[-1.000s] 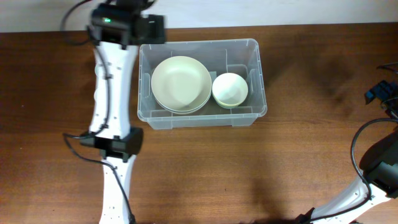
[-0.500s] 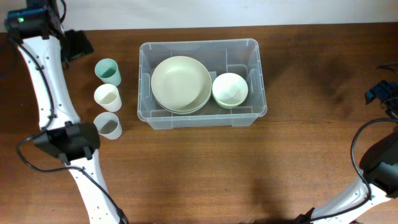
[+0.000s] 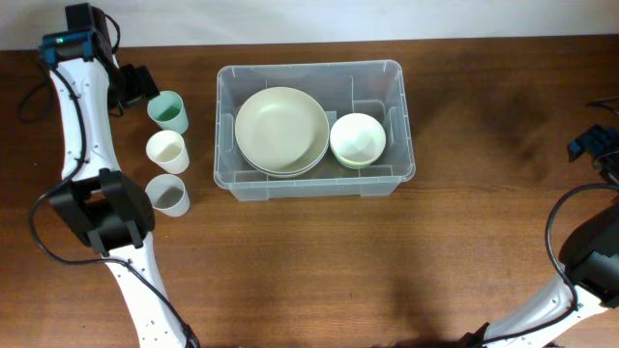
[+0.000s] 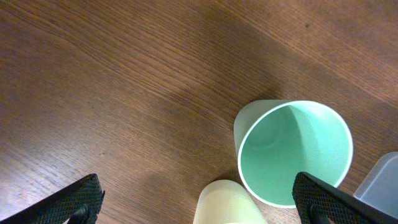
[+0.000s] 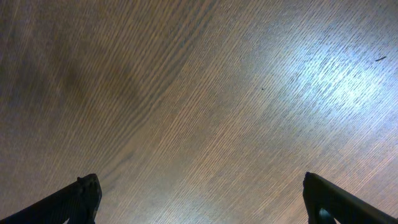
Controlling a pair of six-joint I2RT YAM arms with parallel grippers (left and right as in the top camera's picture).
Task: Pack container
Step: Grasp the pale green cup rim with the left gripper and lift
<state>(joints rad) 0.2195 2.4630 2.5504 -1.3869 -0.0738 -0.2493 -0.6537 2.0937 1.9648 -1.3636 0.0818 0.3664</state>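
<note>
The container (image 3: 309,67) sits upright in the upper middle of the overhead frame, on the wooden table (image 3: 309,261). At the upper left, the left gripper (image 4: 198,198) hangs over the table with its jaws spread wide and nothing between them, just beside a teal cup (image 3: 168,110). Below that cup stand a cream cup (image 3: 166,151) and a grey cup (image 3: 170,194), in a column left of the bin. Inside the bin, a large pale bowl (image 3: 281,130) lies left of a small bowl (image 3: 358,138). At the right edge, the right gripper (image 5: 200,202) is also wide apart and empty, over bare wood.
</note>
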